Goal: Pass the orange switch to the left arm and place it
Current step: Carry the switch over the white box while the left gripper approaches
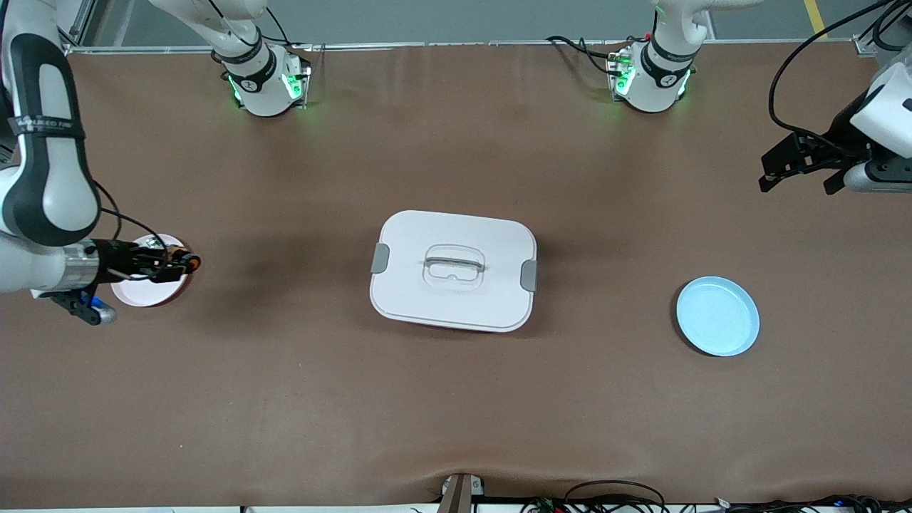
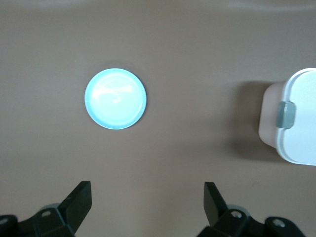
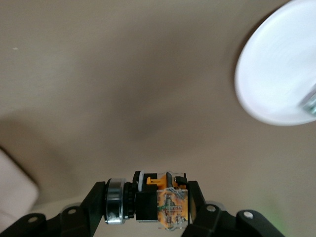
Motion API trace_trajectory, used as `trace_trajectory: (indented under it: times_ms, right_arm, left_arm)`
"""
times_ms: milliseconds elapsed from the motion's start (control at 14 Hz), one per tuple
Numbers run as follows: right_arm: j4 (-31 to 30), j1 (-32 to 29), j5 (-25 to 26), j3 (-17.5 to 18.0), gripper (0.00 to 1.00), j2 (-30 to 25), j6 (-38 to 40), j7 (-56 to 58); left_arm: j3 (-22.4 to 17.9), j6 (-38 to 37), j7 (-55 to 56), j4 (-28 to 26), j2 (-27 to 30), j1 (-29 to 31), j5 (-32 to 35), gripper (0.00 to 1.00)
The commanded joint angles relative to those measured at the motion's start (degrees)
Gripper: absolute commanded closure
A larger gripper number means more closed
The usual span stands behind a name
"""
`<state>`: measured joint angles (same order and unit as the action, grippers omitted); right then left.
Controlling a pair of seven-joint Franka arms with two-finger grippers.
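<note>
while the right claw (image 1: 187, 263) is gripping the switch (image 1: 191, 263) over the pink plate (image 1: 146, 291), the pickup step is ending; next it needs carrying around the box (image 1: 453, 270) toward the left claw (image 1: 799, 171), which is waiting open.

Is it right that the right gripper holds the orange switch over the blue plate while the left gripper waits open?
Not quite. The right gripper holds the orange switch at the pink plate's edge, not over the blue plate, as the front view shows. The left gripper does wait open.
</note>
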<state>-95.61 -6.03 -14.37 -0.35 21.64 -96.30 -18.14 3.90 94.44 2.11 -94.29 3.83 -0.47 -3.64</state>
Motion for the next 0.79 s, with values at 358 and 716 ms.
trace_trajectory:
  times_ms: [358,716]
  right_arm:
    - [0.6,12.0,-12.3,-0.5,1.00,-3.1,0.4,-23.4]
    - [3.9,19.0,-18.1,-0.5,1.00,-3.1,-1.6,-36.7]
  left_arm:
    - [0.4,-0.7,-0.5,1.7,-1.0,-0.1,-17.1,0.00]
    - [0.4,0.4,-0.5,1.6,-4.9,-0.2,-26.6,0.00]
